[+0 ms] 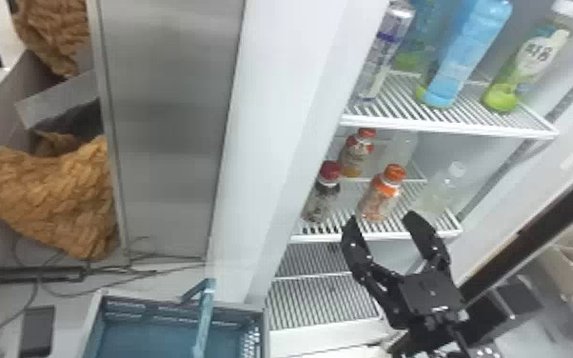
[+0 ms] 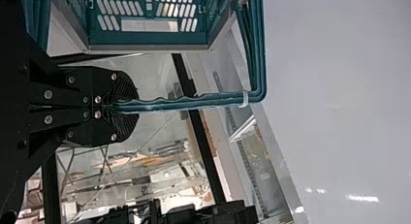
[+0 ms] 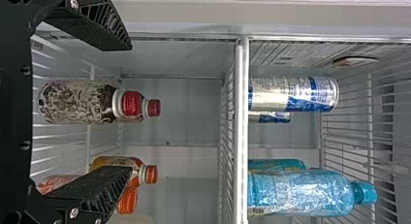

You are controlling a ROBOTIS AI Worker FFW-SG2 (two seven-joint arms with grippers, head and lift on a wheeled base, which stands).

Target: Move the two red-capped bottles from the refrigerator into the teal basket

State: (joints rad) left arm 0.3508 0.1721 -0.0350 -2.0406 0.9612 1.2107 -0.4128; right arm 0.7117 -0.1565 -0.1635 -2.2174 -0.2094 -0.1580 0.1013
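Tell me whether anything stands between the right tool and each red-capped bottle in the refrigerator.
Nothing visible stands between the right tool and the front red-capped bottle. That bottle itself stands in front of the rear red-capped bottle, hiding most of it from the right wrist view.

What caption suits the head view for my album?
Right gripper open before a fridge shelf with a red-capped bottle; teal basket at lower left.

I have a white wire shelf (image 1: 376, 235) holding two red-capped bottles (image 3: 77, 102) at left, one behind the other. Two orange-capped bottles (image 1: 377, 201) stand right of them, then a clear bottle (image 1: 437, 193) farther right.
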